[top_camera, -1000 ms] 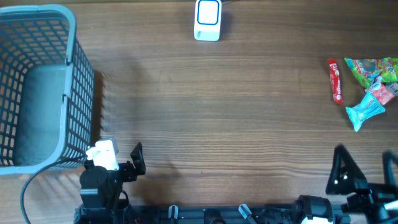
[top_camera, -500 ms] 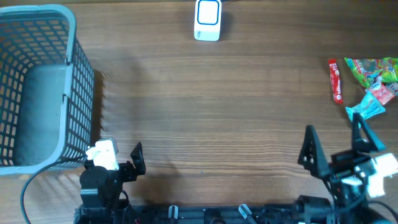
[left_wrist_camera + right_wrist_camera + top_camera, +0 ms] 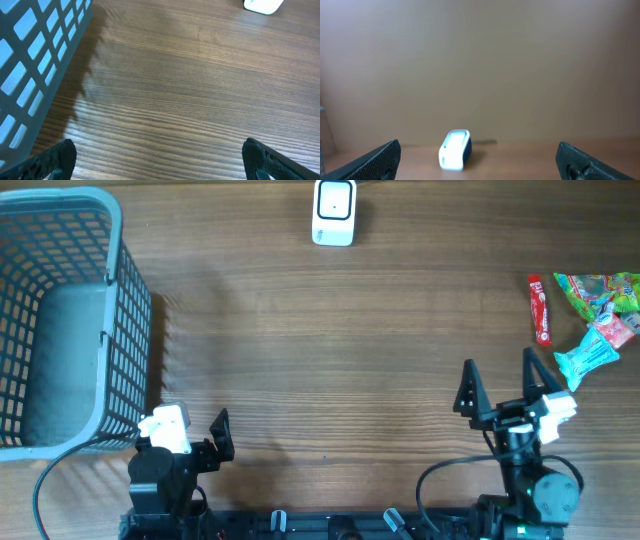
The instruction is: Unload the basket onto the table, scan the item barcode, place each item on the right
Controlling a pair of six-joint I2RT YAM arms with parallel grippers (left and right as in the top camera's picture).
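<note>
Swinging in from the right edge over the last second, the right claw [image 3: 498,385] now stands near the front of the wooden table [image 3: 330,350], its 2 fingers wide apart and empty. The left claw [image 3: 160,165] has kept its place, likewise spread and empty, just beside the grey-blue basket [image 3: 60,320] at the left. At the far edge sits the white scanner [image 3: 333,212], and the snack packets lie untouched at the right: a green bag [image 3: 600,290], a light-blue packet [image 3: 585,358] nearest the right claw, and a red stick [image 3: 539,310].
</note>
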